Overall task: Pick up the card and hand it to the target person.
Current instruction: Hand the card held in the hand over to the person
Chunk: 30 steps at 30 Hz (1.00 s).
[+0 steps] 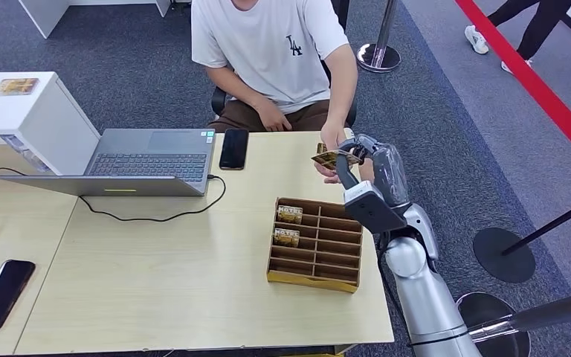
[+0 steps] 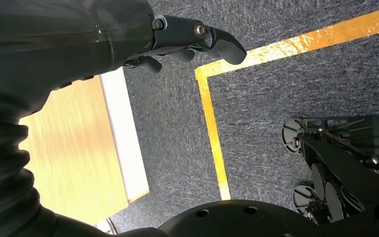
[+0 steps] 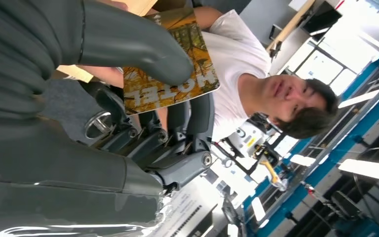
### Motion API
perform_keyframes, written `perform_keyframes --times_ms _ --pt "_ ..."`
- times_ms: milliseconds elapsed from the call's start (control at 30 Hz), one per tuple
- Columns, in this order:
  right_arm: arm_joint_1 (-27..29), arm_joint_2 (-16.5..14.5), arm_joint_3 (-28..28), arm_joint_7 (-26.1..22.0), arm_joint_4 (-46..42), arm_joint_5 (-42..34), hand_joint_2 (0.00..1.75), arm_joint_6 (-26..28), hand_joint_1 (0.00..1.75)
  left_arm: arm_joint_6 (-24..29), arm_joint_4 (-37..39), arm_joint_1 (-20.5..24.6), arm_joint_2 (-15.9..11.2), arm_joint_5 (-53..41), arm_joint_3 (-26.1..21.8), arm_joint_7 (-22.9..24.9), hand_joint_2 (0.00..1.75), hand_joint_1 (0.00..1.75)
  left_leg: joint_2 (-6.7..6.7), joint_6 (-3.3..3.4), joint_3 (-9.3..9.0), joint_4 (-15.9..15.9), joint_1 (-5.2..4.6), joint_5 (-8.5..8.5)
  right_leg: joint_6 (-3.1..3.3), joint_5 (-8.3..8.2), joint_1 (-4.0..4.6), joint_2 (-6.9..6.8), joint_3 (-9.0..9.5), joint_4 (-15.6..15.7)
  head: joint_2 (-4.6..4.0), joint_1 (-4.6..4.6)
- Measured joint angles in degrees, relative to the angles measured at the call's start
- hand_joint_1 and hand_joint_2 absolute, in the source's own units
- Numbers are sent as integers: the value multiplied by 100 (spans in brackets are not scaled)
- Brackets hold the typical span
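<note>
The hotel key card [image 1: 330,158] is pinched in the right hand [image 1: 358,158], the thick thumb [image 3: 138,44] pressed on its printed face and the darker fingers [image 3: 177,143] set behind it, as the right wrist view shows. The card is held raised above the far edge of the table [image 1: 156,290], with most of its length left free beyond the thumb, presumably so that it can be taken by that free end. The person's hand [image 1: 332,141] is reached out just beyond the right hand and appears to touch the card; whether it is already gripped there cannot be told. The person [image 1: 275,44] is seated directly past the hand, across the table edge.

Behind the right hand, nearer the robot, a wooden card organizer [image 1: 316,244] is placed on the table, and two more cards [image 1: 288,225] are stood in its compartments. The handover is judged almost complete, with only the release left.

The left hand [image 2: 197,42] is hung beside the table over the carpet, its fingers loosely apart and nothing held.
</note>
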State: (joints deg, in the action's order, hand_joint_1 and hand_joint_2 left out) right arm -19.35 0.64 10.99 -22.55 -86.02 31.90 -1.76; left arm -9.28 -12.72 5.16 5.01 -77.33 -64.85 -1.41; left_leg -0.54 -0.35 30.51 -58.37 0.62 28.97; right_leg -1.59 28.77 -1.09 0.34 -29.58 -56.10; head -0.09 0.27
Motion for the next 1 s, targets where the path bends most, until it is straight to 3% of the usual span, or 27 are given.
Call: perform_keyframes --times_ms 367,767,900,967,1000 --pt "-617 -385 -2 -124 1072 -113 175 128 147 -14 0 3 0 -9 0 3 175 0 -3 0 3 0 0 0 0 0 0 -2 0 0 0 1" --pt "-776 -458 -11 -167 1567 -113 175 146 147 -75 0 2 0 -9 0 2 175 0 -3 0 3 0 0 0 0 0 0 -2 -1 0 0 1" --pt "-776 -458 -21 -167 1607 -112 175 146 81 -104 0 2 0 -33 0 -2 175 0 -3 0 2 0 0 0 0 0 0 -2 -1 0 0 0" --pt "-776 -457 -22 -167 1629 -113 175 146 82 -110 0 2 0 -47 1 -4 175 0 -3 0 2 0 0 0 0 0 0 -2 -1 0 0 1" --pt "-776 -456 -24 -167 1639 -113 175 146 82 -110 0 2 0 -51 2 -6 131 0 -3 0 2 0 0 0 0 0 0 -2 -1 0 0 1"
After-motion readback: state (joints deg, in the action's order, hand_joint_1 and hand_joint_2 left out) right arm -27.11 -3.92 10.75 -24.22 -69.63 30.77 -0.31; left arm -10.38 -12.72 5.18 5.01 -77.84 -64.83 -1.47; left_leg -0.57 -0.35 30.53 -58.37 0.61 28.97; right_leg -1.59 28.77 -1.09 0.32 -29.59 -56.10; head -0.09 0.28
